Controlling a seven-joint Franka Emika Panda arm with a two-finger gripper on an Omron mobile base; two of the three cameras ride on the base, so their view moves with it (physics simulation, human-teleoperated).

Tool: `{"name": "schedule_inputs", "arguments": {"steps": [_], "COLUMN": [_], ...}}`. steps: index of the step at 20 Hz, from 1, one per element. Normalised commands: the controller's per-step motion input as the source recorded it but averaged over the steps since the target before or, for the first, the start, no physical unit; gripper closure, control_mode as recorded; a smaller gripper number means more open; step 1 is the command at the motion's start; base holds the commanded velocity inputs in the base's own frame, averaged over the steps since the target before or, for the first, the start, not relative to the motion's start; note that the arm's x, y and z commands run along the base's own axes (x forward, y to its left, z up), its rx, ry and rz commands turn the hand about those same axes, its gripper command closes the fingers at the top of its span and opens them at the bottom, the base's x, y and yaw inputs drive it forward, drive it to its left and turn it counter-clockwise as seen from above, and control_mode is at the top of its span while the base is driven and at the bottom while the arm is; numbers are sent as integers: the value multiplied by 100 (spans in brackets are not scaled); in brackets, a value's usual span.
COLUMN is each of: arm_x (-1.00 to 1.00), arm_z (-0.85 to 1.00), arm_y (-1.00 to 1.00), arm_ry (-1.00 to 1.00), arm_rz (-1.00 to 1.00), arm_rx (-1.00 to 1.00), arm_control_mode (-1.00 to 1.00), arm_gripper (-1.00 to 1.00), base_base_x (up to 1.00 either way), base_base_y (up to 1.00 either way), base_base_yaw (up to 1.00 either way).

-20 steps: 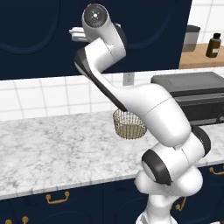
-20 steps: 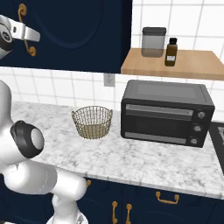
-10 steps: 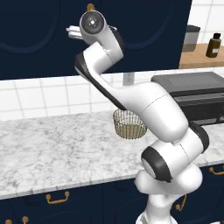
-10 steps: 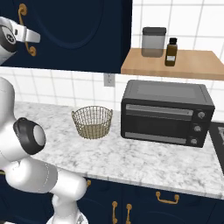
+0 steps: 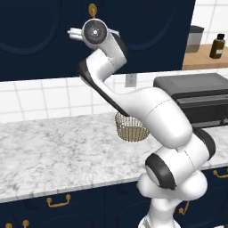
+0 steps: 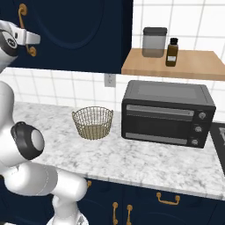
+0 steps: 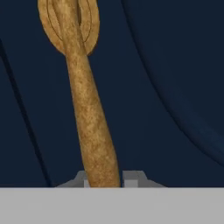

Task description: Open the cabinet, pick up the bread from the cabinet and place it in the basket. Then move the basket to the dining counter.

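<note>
A simulated kitchen is presented: a speckled white-grey marble worktop [image 6: 145, 158] backed by white tile, with dark navy fronts above and below.

In the hand view, the two finger tips [image 7: 131, 177] are seen just to either side of the lower end of the brass handle [image 7: 87, 109], which passes between them. Whether they are pressing on it or merely bracketing it cannot be told. The gripper [image 5: 73, 33] is held high against the cabinet [image 6: 83, 30], at the handle's lower part.

As judged from the views, the task is at its very first step. The cabinet doors are shut, so the bread is presumably inside and hidden. The basket [image 6: 92, 122] is found empty on the worktop, just left of the black toaster oven [image 6: 167, 113]. Opening, picking, placing and carrying to the dining counter are all left to be done.

The handle is a long, rounded, mottled golden bar widening to an oval mount. The cabinet doors are smooth, matt navy with arched panels. The basket is of thin golden-tan wire mesh, round and tapering to a flat base. On the wooden shelf [image 6: 176, 66], a grey canister [image 6: 154, 42] and a brown bottle [image 6: 172, 52] are set.
</note>
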Motion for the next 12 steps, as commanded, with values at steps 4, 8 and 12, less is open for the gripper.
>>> {"name": "schedule_inputs", "arguments": {"steps": [4,8,12], "arm_x": [-55,-100,-100], "arm_z": [0,15,19], "arm_y": [0,-35,-62], "arm_ry": [-6,-4,-1], "arm_rz": [2,6,10], "arm_rx": [2,1,5], "arm_control_mode": [-100,-100,-100], "arm_gripper": [100,100,100], "base_base_x": [0,0,0], "base_base_y": [0,0,0], "base_base_yaw": [0,0,0]}}
